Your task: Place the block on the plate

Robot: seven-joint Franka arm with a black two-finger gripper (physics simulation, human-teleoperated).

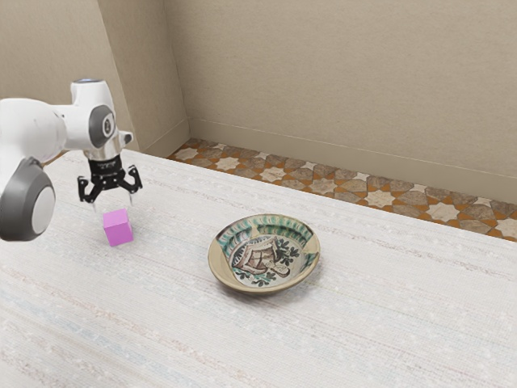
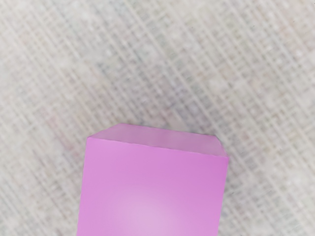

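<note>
Block (image 1: 117, 228): exterior view. The pink block rests on the desk (image 1: 161, 323) near the arm (image 1: 77, 125), outside the plate (image 1: 216, 263). The end effector (image 1: 113, 204) stands at 12 o'clock from the block, directly above it in this view. State of the end effector: spread wide, its two fingers (image 1: 132, 199) set farther apart than the block's width. It pinches nothing; the fingertips are near the block's upper part, and light contact cannot be ruled in or out. The arm enters from 9 to 10 o'clock of this view.

With the block as clock center, the plate is well apart, just past 3 o'clock. Plate finish: pale rim, green band, painted figure and dark leaf sprigs. Markings: the round emblem (image 1: 108, 124) on the arm's joint is too small to read.

Wrist view. The block's broad pink face lies close beneath the hand, with a narrower side face adjoining it. The woven-textured surface of the desk extends beyond the block's edges. Both visible block faces are plain pink.
</note>
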